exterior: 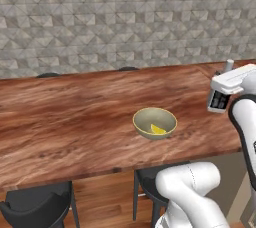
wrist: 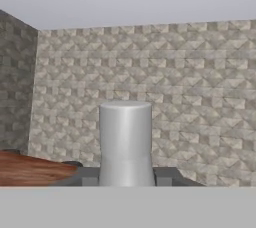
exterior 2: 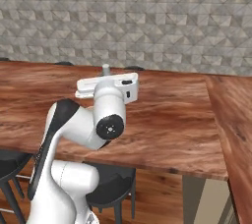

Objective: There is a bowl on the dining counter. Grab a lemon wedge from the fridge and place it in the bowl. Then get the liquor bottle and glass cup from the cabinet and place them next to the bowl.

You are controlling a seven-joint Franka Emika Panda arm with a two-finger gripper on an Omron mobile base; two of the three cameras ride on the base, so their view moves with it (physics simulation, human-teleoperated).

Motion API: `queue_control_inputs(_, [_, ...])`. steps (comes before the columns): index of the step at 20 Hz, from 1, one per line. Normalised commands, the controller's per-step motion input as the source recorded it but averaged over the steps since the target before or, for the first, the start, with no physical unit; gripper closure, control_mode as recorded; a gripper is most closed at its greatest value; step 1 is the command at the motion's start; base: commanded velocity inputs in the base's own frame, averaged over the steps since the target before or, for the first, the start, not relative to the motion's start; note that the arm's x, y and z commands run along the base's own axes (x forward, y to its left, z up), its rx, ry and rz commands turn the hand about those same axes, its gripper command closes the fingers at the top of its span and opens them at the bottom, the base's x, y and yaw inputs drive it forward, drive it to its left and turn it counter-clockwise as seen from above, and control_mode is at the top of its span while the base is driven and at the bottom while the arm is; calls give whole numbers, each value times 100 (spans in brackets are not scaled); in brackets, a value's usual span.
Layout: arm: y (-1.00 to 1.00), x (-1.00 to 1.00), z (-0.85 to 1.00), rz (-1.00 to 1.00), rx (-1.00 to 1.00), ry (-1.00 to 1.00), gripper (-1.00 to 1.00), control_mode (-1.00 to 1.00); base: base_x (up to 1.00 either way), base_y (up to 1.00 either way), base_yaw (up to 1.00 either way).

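An olive-green bowl (exterior: 144, 118) stands on the wooden dining counter (exterior: 60, 117) with a yellow lemon wedge (exterior: 158, 129) inside it. My gripper (exterior: 226, 78) hovers over the counter to the right of the bowl, its hand held level. It is shut on the liquor bottle, whose grey capped neck (wrist: 125, 142) rises between the dark fingertips (wrist: 87, 176). The same grey cap (exterior 2: 105, 69) pokes up above the white hand (exterior 2: 110, 86). The bottle's body shows below the hand. The glass cup is out of view.
A grey stone-tile wall (exterior: 125, 17) runs behind the counter. Dark stools (exterior: 35, 207) stand under its near edge, one more under the arm (exterior 2: 110, 183). The counter turns a corner at the right (exterior 2: 231, 115).
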Motion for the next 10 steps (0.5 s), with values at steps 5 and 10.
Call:
queue_control_inputs(5, [-2, 45, -47, 14, -1, 0, 100, -100, 0, 0, 0])
queue_control_inputs(10, [-23, 35, -36, 21, 0, 0, 100, -100, 0, 0, 0])
